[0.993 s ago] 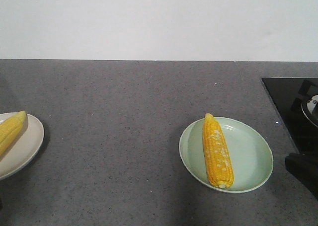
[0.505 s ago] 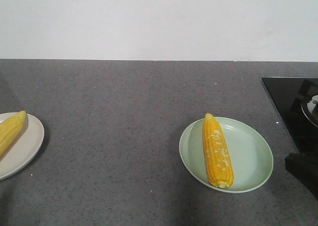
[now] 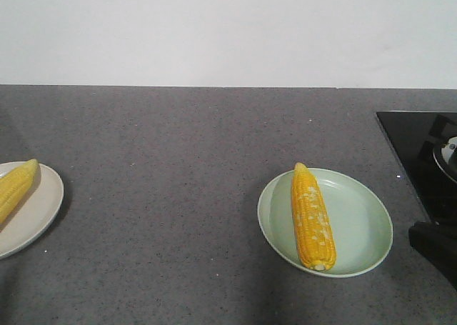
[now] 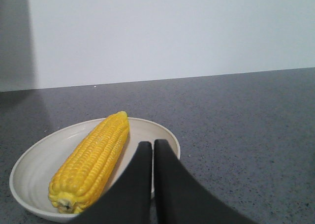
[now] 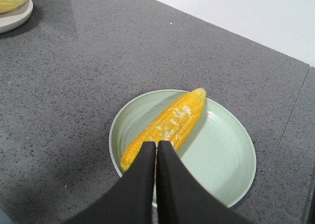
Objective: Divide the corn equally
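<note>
One bright-yellow corn cob (image 3: 312,218) lies on the pale-green round plate (image 3: 364,225); a second yellow cob (image 4: 93,160) lies on the cream round plate (image 4: 29,177), well apart across the grey speckled table (image 3: 178,182). The left tool (image 4: 148,147) and right tool (image 5: 157,146) are both closed and empty. The split appears even, so any further contact risks rolling a cob off its shallow plate.

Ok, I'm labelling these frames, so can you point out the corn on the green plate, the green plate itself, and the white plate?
corn on the green plate (image 3: 313,218), front view, middle of the cob.
green plate (image 3: 360,221), front view, bare inner surface.
white plate (image 4: 30,167), left wrist view, bare inner wall.
</note>
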